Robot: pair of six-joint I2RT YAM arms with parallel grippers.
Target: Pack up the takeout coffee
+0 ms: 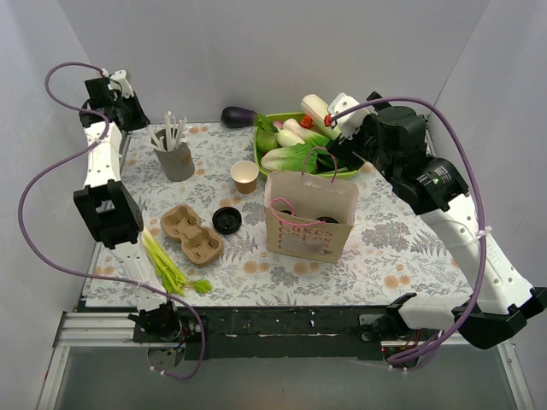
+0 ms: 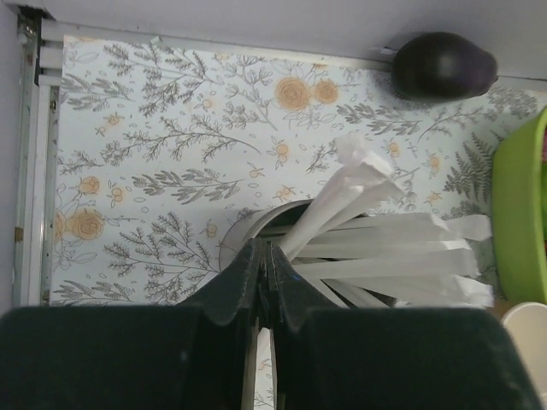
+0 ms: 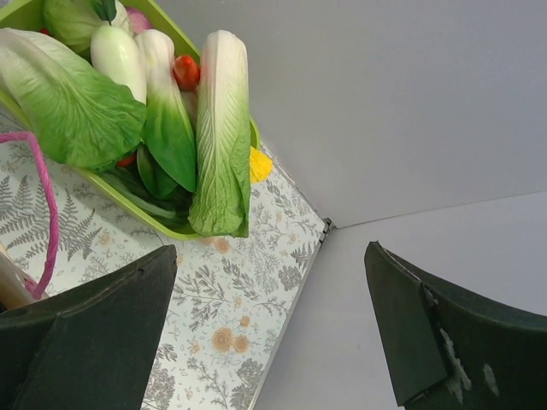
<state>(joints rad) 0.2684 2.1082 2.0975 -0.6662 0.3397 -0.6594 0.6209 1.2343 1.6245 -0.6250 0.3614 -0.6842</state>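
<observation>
Top external: cup (image 1: 245,176) near paper bag (image 1: 309,215)

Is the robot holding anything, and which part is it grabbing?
The right gripper is open and empty. The left gripper is shut over the grey cup of white sticks; whether it pinches a stick cannot be told.

We are seeing only a sliver of the paper cup (image 2: 530,323), cut by the left wrist view's corner, and the left gripper (image 2: 263,249) is hiding most of the grey cup (image 2: 232,232). We are failing to tell what is sitting inside the paper bag (image 1: 309,229).
</observation>
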